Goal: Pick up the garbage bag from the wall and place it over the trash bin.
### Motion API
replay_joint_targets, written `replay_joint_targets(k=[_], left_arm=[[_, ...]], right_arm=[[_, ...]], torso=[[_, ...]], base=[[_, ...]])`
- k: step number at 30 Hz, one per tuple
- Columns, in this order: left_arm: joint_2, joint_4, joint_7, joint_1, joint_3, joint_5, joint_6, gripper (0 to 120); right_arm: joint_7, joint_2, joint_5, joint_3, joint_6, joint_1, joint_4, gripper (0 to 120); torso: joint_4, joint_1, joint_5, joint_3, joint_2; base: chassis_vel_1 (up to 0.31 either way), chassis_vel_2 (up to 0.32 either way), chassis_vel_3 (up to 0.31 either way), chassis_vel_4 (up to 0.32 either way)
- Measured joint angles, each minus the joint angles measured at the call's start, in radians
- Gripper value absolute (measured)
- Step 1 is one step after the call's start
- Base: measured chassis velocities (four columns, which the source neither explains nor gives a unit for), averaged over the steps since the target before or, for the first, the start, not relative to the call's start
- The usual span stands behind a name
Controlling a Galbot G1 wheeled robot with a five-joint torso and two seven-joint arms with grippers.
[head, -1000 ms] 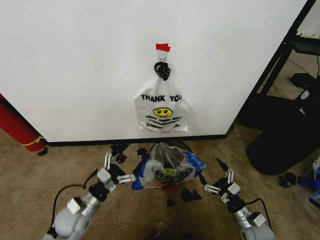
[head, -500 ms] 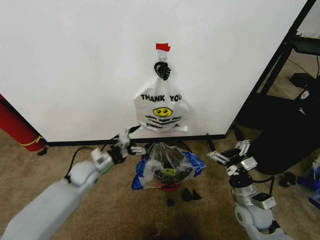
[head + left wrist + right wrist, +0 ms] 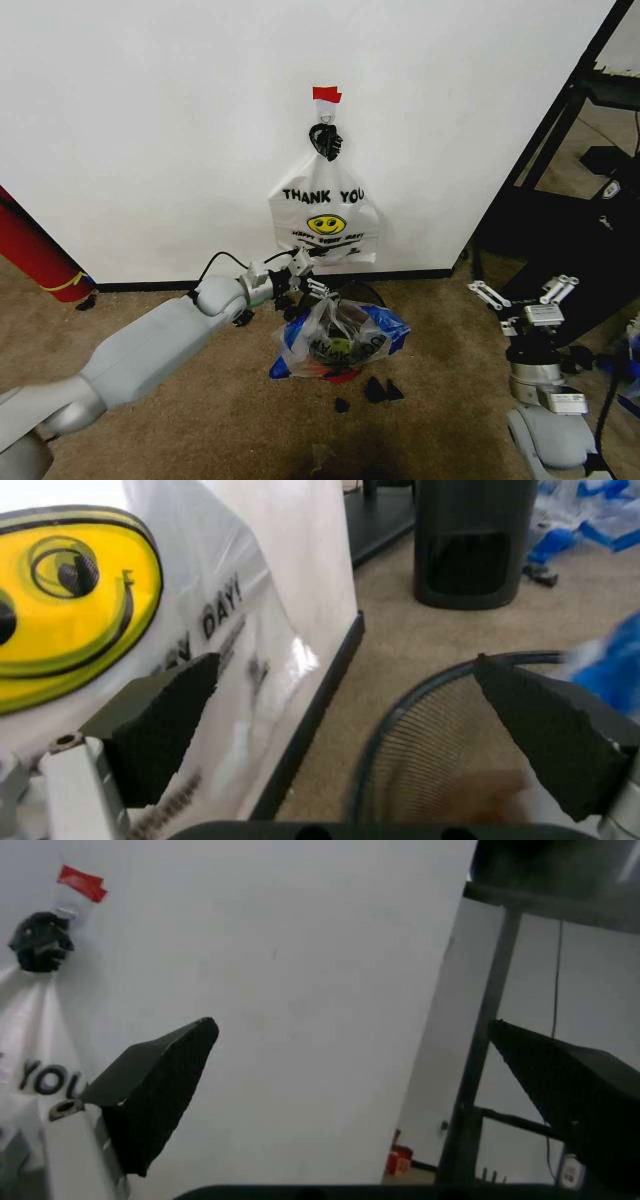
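The garbage bag (image 3: 340, 335) (blue patches at its rim) sits draped over the trash bin (image 3: 362, 293) below the wall (image 3: 150, 120). The left pincer (image 3: 308, 272) hovers wide open and empty beside the hanging "THANK YOU" bag (image 3: 324, 220); the right pincer (image 3: 522, 295) is raised, spread, empty

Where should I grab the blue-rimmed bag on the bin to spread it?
Probably the garbage bag by its bunched blue rim on the right, from above: it stands clear of the trash bin, on the side of the open right gripper; the open left gripper hovers at the rear rim.
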Motion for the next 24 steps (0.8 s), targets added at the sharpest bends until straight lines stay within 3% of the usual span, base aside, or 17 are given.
replay_joint_targets(k=[5, 14, 18, 24], left_arm=[[-0.04, 0.084, 0.049, -0.054, 0.021, 0.037, -0.01, 100], [-0.059, 0.176, 0.216, -0.089, 0.019, 0.144, 0.042, 94], [-0.073, 0.191, 0.178, -0.093, 0.024, 0.168, 0.052, 84], [-0.084, 0.193, 0.156, -0.106, 0.04, 0.187, 0.141, 58]], right_arm=[[0.008, 0.0, 0.001, -0.004, 0.003, -0.006, -0.007, 100], [-0.003, 0.011, 0.007, -0.033, 0.021, -0.007, -0.023, 100], [-0.008, 0.017, 0.007, -0.045, 0.023, -0.006, -0.023, 100], [-0.013, 0.03, -0.003, -0.066, 0.027, -0.007, -0.019, 100]], torso=[[0.0, 0.0, 0.0, 0.0, 0.0], [0.0004, 0.0, 0.0, 0.0, 0.0], [0.0, 0.0, -0.0001, 0.0, 0.0], [0.0001, 0.0, -0.0001, 0.0, 0.0]], base=[[0.0, 0.0, 0.0, 0.0], [0.0, 0.0, 0.0, 0.0], [0.0, 0.0, 0.0, 0.0], [0.0, 0.0, 0.0, 0.0]])
